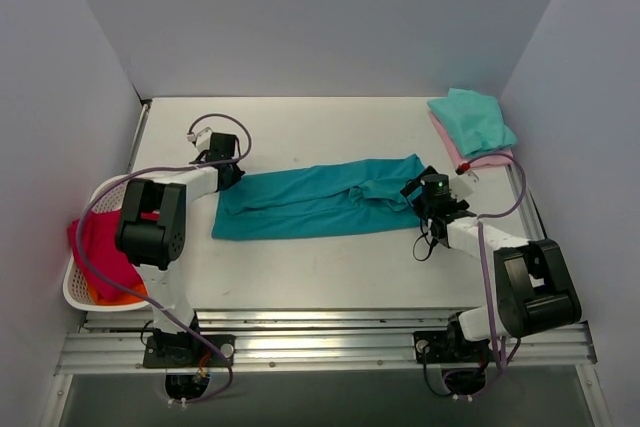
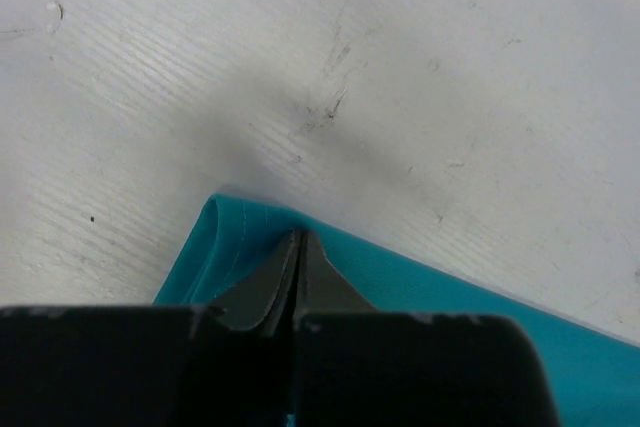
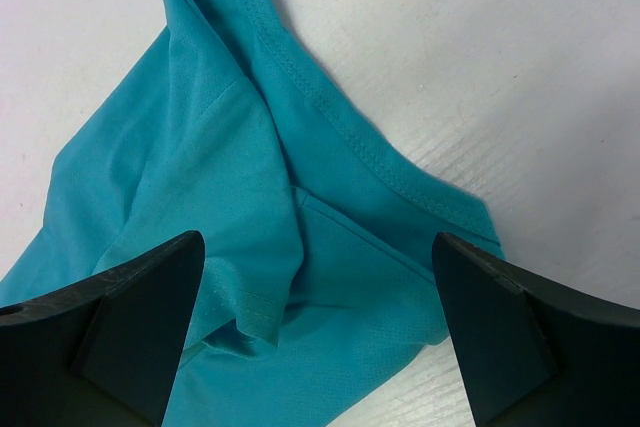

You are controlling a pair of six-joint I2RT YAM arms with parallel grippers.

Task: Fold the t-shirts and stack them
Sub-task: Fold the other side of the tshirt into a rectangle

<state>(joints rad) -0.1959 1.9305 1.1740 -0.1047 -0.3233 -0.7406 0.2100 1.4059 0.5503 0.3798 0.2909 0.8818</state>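
Its left gripper (image 2: 298, 247) clamped on a left-end corner of the teal-blue t-shirt (image 1: 310, 205), which lies as a long folded band mid-table, the robot poises its right gripper (image 3: 315, 247) wide open over the bunched opposite end, seemingly to grasp it for the next fold.

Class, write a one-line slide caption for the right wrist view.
Open right gripper framing the bunched end of the teal t-shirt on the white table.

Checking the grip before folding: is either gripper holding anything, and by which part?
The left gripper is shut on the teal shirt, pinching a hemmed corner. The right gripper is open above the shirt's other end, holding nothing.
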